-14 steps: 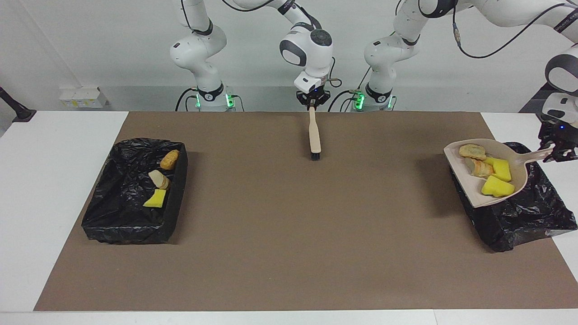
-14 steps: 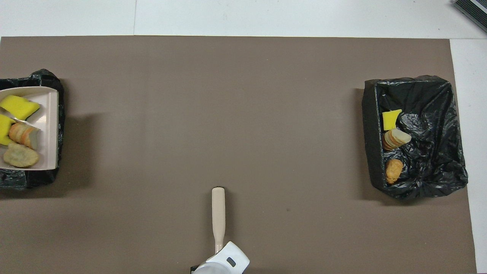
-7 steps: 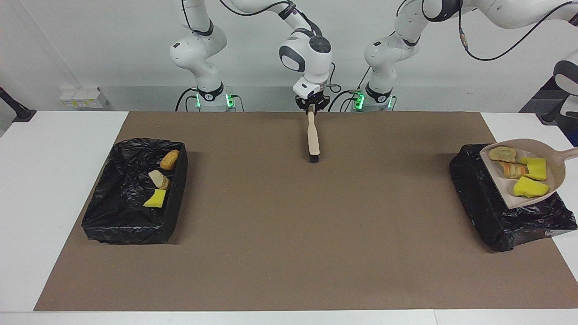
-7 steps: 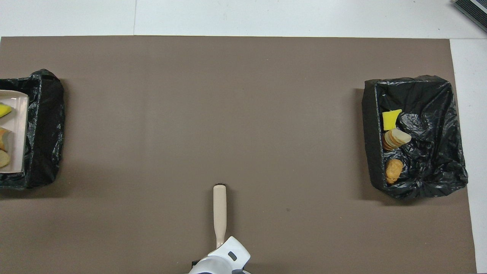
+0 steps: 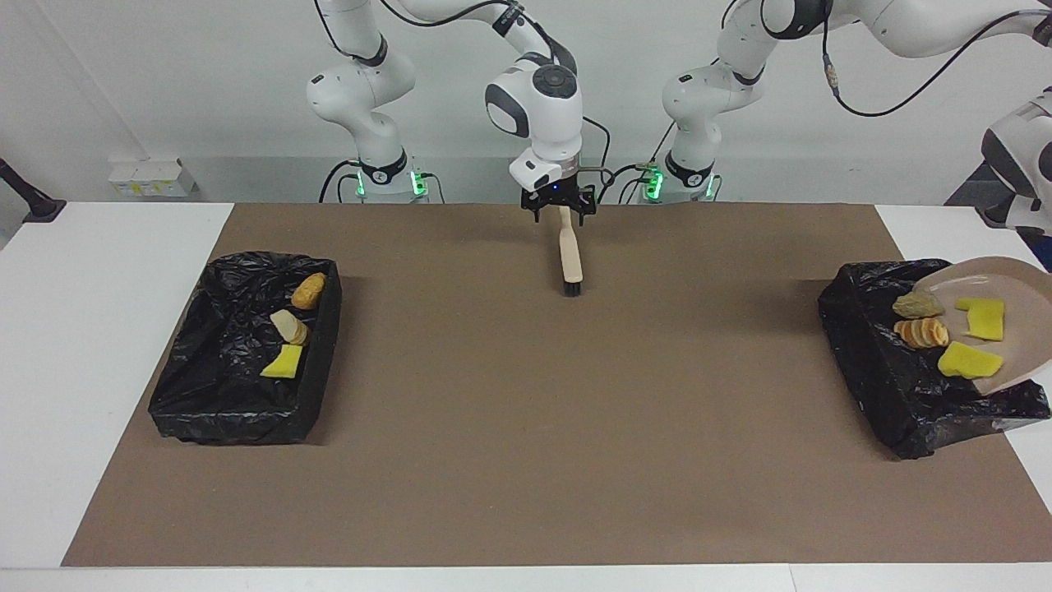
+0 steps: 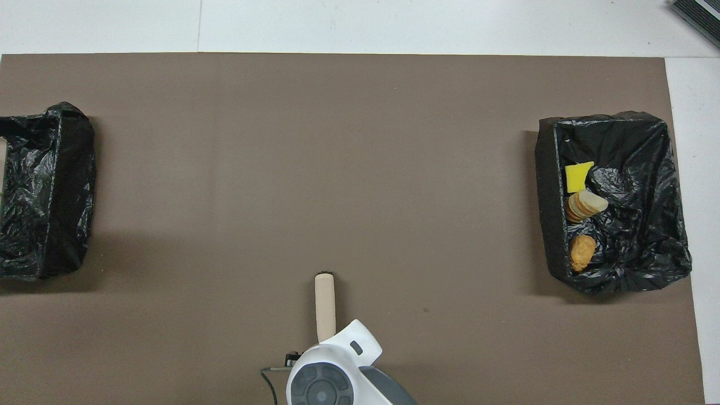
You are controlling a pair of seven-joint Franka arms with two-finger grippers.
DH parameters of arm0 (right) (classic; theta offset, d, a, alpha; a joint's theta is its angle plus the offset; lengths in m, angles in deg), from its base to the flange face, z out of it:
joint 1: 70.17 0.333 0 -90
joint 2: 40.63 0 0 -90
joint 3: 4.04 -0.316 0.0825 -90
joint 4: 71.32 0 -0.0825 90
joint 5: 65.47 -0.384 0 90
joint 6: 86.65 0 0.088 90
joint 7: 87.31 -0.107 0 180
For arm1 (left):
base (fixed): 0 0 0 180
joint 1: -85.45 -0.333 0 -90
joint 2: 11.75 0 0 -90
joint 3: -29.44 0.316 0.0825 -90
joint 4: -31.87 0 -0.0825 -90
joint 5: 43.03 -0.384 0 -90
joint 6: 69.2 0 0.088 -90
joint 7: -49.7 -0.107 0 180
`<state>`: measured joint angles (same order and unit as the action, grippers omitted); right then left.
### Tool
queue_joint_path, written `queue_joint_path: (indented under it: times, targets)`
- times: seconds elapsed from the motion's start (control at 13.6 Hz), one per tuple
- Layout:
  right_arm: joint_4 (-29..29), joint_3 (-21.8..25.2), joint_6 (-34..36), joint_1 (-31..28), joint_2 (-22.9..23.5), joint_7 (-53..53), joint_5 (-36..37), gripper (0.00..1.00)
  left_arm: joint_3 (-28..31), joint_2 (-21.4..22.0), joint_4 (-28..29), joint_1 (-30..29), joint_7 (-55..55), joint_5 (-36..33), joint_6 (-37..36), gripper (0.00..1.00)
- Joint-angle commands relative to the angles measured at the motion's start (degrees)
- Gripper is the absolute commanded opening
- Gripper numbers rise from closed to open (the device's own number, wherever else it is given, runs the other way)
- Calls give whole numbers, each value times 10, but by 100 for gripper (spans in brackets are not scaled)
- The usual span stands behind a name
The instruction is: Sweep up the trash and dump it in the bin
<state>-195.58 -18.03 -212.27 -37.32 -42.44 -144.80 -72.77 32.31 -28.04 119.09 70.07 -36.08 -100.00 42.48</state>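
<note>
1. At the right arm's end of the counter point(image 5: 115, 329), one lined bin point(image 5: 177, 403) holds three pieces point(image 5: 289, 327): a brown one, a sliced bread one and a yellow wedge. Nothing here has moved in the last second.
2. In the middle, close to the robots, the brush point(image 5: 570, 255) lies on the brown mat point(image 5: 526, 427), bristle end away from them. The right hand point(image 5: 559, 207) clenched its handle a second ago; now it is released, fingers spread either side of the handle's end. I judge the sweeping done and the brush parked.
3. At the left arm's end, the dustpan point(image 5: 1031, 288) has swung outward over the second bin point(image 5: 871, 370) and tipped steeply, its lip pointing down into the liner. The trash point(image 5: 970, 359), two yellow wedges and two bread pieces, has slid toward that lip and the bread is already past it, off the pan.
4. The left hand is out of frame; it is clenched, by my reading on the pan's handle, which is also out of frame. The dump looks under way, not finished.
</note>
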Motion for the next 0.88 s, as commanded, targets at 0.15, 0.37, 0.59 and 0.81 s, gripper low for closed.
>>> queue_joint_path:
  times: [0.15, 0.37, 0.59, 0.81]
  targets:
    - [0, -2, 79, -83, -86, 39, 0, 100, 6, 50, 26, 56, 29, -93, -31, 0]
    - [42, 3, 163, -165, -117, 147, 0, 100, 6, 60, 25, 77, 39, -129, -49, 0]
    - [118, 16, 244, -250, -116, 229, 0, 100, 2, 71, 23, 87, 39, -123, -68, 0]
    - [171, 16, 281, -314, -103, 260, 11, 100, -2, 71, 21, 100, 41, -97, -100, 0]
